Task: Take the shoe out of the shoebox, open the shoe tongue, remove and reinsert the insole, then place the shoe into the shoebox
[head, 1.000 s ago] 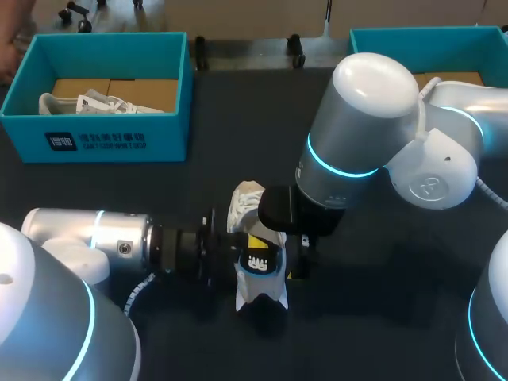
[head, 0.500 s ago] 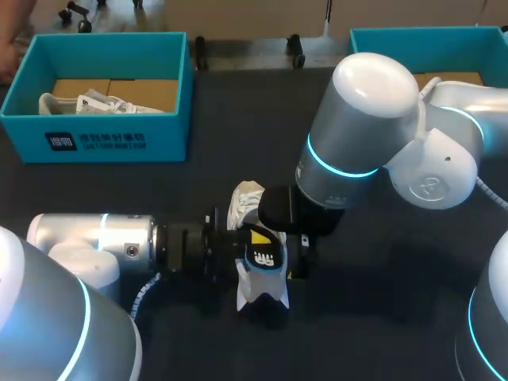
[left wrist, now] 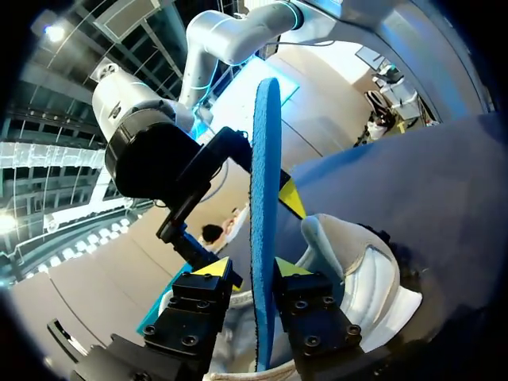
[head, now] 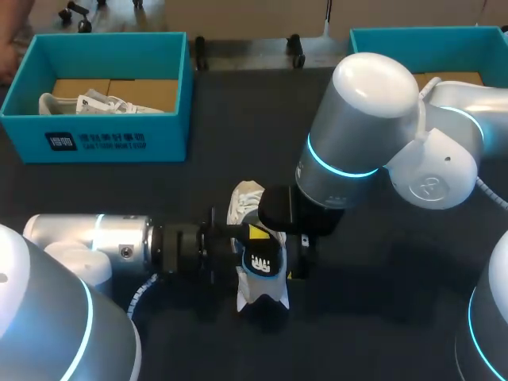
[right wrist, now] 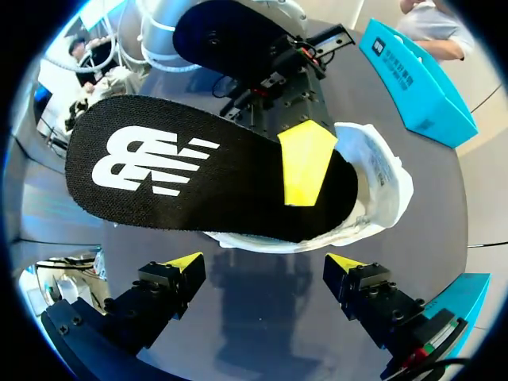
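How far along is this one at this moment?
Done: the shoe lies out on the table. In hand: the left gripper is shut on the insole, held on edge at the shoe; the right gripper is open beside it. Coming out or going back in, I cannot tell. Left: seating the insole and boxing the shoe.

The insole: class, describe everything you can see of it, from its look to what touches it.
The insole is a thin, flat, foam-like sole, black fabric on top with a white logo, blue underneath. It is held roughly on edge, clamped by the left gripper's jaws, one end at the white shoe's opening. The right gripper is open nearby, not touching it.
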`<state>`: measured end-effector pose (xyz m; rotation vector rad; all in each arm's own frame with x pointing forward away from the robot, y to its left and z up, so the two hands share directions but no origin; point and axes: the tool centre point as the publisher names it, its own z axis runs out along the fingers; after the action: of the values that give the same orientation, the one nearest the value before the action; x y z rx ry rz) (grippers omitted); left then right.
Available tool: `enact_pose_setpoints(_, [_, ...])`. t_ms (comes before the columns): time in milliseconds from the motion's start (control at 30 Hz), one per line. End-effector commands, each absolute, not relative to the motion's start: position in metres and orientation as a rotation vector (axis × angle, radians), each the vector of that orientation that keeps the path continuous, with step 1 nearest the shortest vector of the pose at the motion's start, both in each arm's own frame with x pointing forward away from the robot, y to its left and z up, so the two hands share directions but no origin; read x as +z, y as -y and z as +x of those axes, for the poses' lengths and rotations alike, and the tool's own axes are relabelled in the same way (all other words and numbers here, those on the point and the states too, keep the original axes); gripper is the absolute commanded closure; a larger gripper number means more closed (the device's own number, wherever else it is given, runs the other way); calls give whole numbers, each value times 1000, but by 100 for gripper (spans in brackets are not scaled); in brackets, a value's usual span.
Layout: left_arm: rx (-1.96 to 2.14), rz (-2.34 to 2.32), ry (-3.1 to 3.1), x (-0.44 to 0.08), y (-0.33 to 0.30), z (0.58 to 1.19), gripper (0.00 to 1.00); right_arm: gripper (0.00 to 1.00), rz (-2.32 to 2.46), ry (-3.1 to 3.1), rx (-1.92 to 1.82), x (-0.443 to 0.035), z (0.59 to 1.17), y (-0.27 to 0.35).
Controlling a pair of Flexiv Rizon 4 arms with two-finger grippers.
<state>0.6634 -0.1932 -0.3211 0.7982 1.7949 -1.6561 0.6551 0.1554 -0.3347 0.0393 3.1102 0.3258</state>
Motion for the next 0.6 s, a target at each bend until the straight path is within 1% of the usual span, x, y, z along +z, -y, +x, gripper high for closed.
enact_pose_setpoints(33, [-1650,801,-1788,-319,191,654,71,0,41,-3107,322,-336,654,-156])
enact_pose_setpoints(100, [-1645,810,-1782,-318,192,651,74,0,41,-3107,322,-336,654,-156])
enact_pose_setpoints(233, [-1638,830,-1763,-316,193,645,75,0,41,-3107,322,-336,654,-156])
enact_pose_setpoints(267, [-1634,839,-1757,-316,193,645,77,0,41,-3107,322,-336,654,-156])
enact_pose_setpoints(333, [-1628,844,-1748,-316,194,644,85,0,41,-3107,322,-336,654,-156])
enact_pose_setpoints(367, [-1622,848,-1743,-316,194,644,100,0,41,-3107,322,-336,654,-156])
enact_pose_setpoints(600, [-1576,845,-1732,-324,198,655,100,0,41,-3107,322,-336,654,-156])
